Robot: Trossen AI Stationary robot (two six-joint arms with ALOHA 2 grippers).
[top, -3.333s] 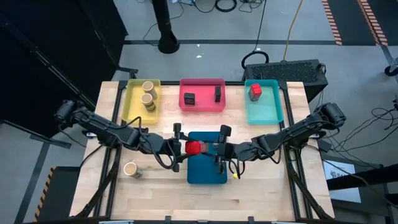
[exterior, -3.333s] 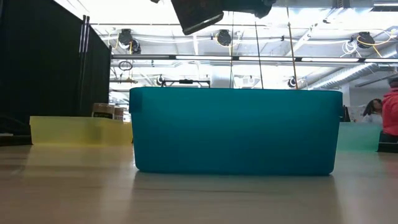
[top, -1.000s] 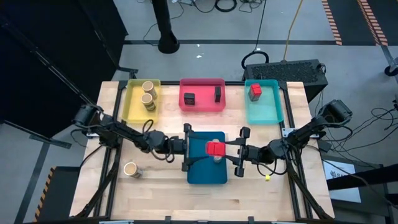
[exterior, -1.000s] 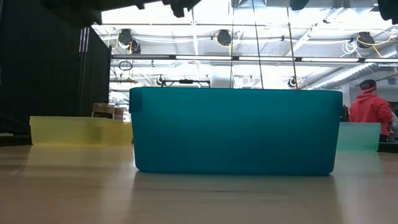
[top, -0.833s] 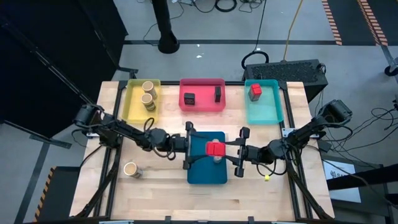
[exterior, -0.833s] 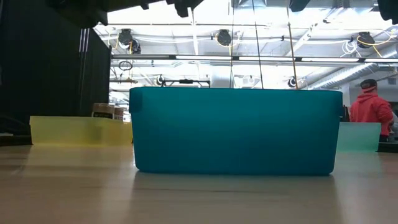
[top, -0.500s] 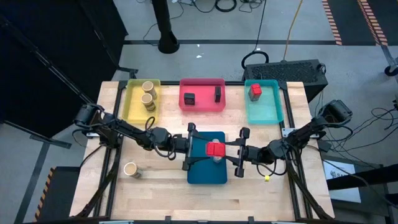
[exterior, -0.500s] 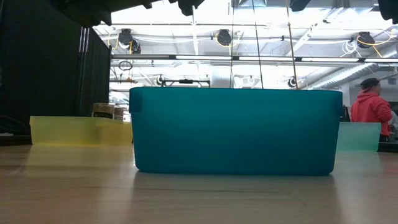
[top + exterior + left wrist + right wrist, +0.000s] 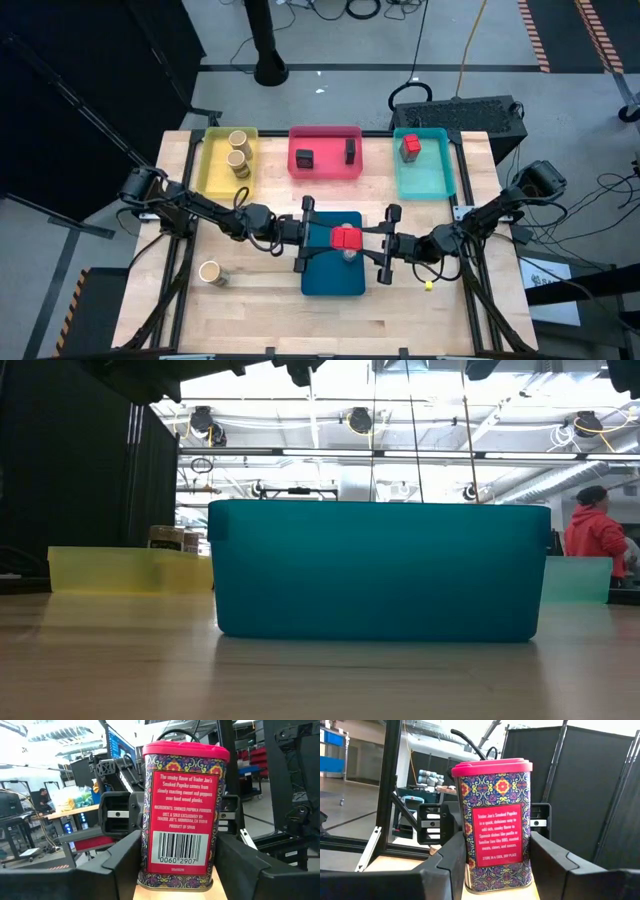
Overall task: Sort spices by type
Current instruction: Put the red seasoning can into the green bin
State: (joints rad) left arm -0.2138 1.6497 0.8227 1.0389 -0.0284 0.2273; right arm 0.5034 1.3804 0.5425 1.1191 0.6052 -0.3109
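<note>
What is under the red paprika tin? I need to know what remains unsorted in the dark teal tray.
Beneath the red paprika tin, the dark teal tray shows two small grey round jars peeking out. Anything directly under the tin is hidden.

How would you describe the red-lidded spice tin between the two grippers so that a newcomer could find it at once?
Start at the dark teal tray at the table's middle, nearest the front edge. Above it the left gripper and right gripper face each other, with the red-lidded paprika tin between them. Unlike the other red tin, lying in the light turquoise tray, this one is off the table.
</note>
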